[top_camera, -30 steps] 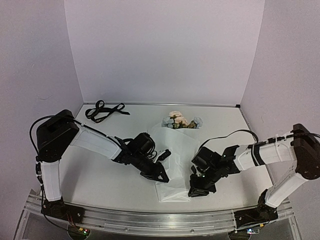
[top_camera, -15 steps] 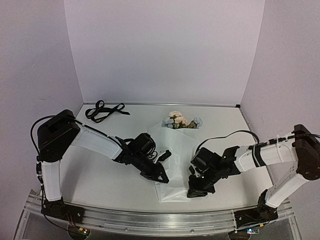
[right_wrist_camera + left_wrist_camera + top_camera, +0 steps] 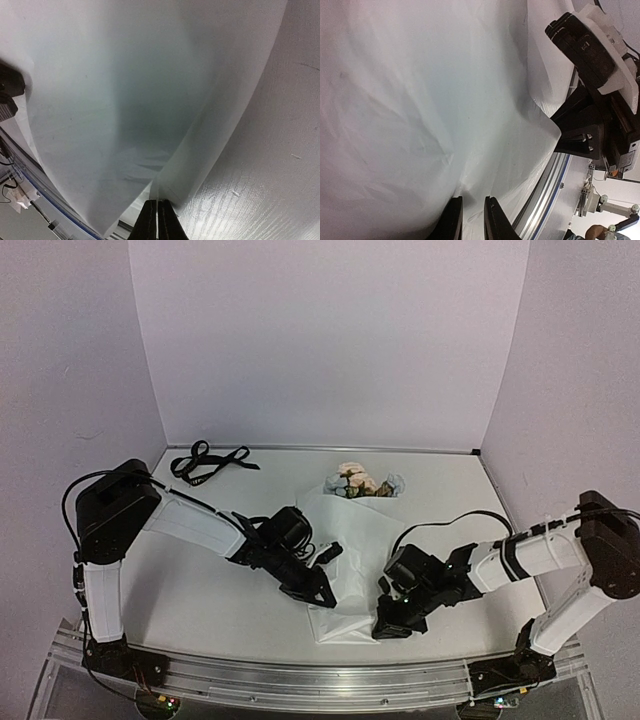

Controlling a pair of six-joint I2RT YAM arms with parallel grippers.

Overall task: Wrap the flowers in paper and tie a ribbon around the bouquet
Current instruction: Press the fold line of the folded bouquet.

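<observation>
**Mia:** Where is the paper?

**Tom:** The paper [image 3: 352,540] lies in the middle of the table [image 3: 190,580]. It is big, thin and white, with soft wrinkles in it.

**Mia:** And the flowers?

**Tom:** The flowers [image 3: 360,482] lie at the paper's 12 o'clock end. Their peach and blue heads poke out past the edge. I cannot see the stems well.

**Mia:** What do the claws do?

**Tom:** The right claw [image 3: 156,220] is squeezed tight on the paper's corner at 5 o'clock. The left claw [image 3: 470,220] is a little open at the left edge at 7 o'clock, and little creases spread out from its fingers.

**Mia:** Why down there?

**Tom:** I think each one takes a side so the sheet can fold over the stems. The paper is floppy, so one claw alone would let it sag.

**Mia:** And the ribbon?

**Tom:** The ribbon [image 3: 205,462] is black, skinny and loopy. It lies at 10 o'clock by the back wall, well apart from the paper. I guess it is for tying at the end.
</observation>
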